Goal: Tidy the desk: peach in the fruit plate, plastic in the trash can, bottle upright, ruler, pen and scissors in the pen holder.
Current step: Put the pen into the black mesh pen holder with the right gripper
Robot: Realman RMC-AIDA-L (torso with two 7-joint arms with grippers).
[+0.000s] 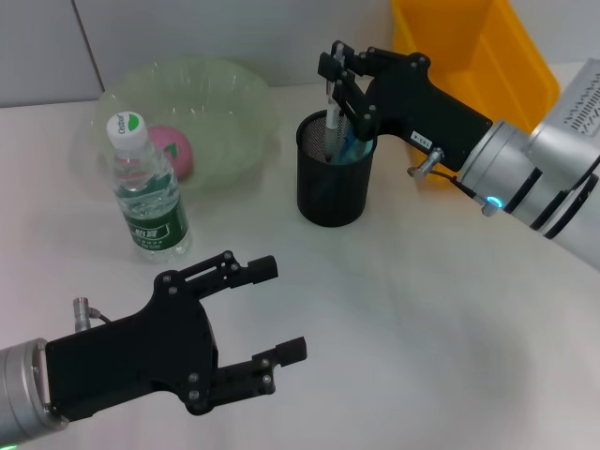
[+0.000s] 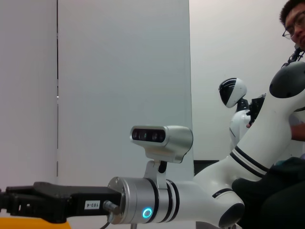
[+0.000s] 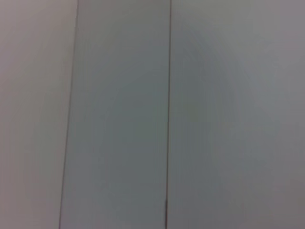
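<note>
The right pincer (image 1: 336,80) hangs over the black mesh pen holder (image 1: 334,178), clamped on a white pen (image 1: 331,120) whose tip dips inside; the yellow trash can (image 1: 478,56) stands just behind. The left pincer (image 1: 277,309), fingers apart, hovers well above the worktop (image 1: 422,309); the upright bottle (image 1: 145,187) is just beside the green fruit plate (image 1: 234,103) holding the peach (image 1: 173,150).

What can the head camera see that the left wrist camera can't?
Only the head view shows the desk things: the bottle standing upright, the peach in the fruit plate, the black pen holder with the right gripper above its rim holding a pen, the yellow bin, and the open left gripper over the table. Only the left wrist view shows a person and a white robot behind. Both show the right arm.
</note>
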